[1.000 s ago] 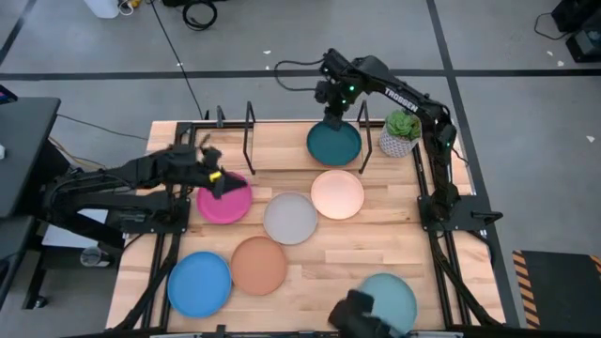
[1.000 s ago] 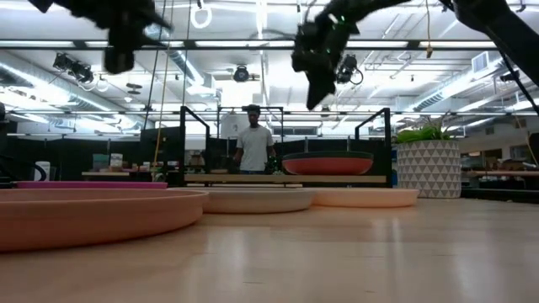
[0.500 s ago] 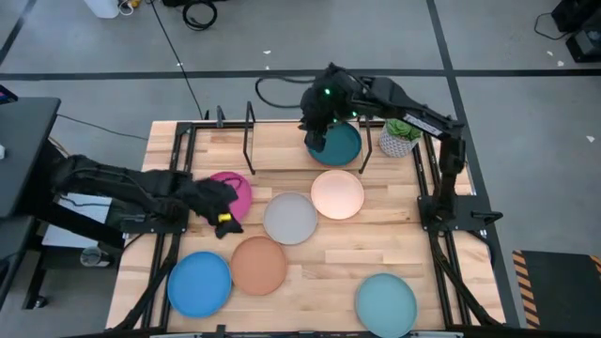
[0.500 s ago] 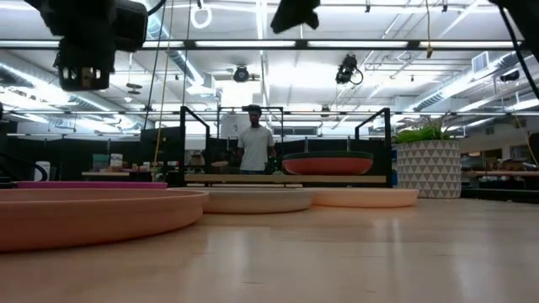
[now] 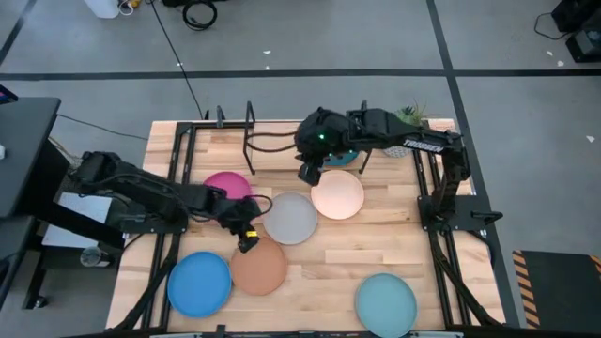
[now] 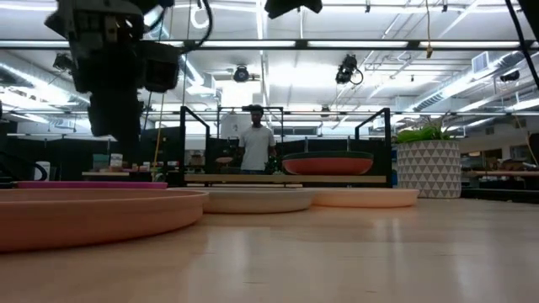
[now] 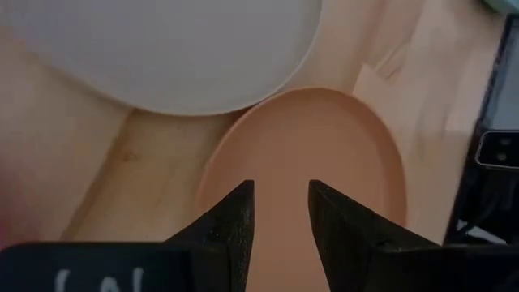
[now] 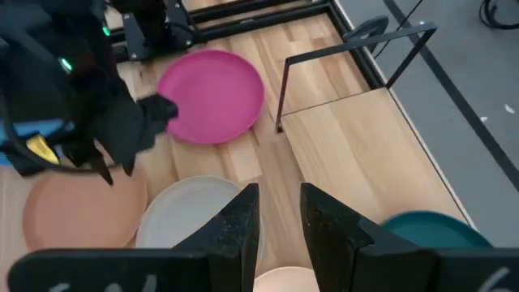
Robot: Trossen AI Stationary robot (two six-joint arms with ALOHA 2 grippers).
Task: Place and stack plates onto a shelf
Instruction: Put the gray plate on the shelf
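The left gripper hangs over the near-left part of the table with its fingers set a narrow gap apart and nothing between them. Directly under its tips lies the peach-tan plate, flat on the wood; in the left wrist view this plate fills the space just ahead of the fingertips, and the low view shows the gripper still well above the plates. Just beyond it is the grey plate, whose rim nearly meets the peach-tan one, and beside the gripper's arm is the magenta plate, partly covered by the arm. The bright blue plate lies on the gripper's outer side, near the table's front-left corner. The right gripper is held between the shelf and the cream plate, with its fingers also narrowly parted and empty. The cream plate sits just beside it, toward the right arm's base. The dark teal plate rests on the shelf directly behind this gripper, largely hidden by the arm from above; in the low view an orange-red plate shows beneath it in the same stack. The pale aqua plate lies well apart from both grippers, near the table's front edge.
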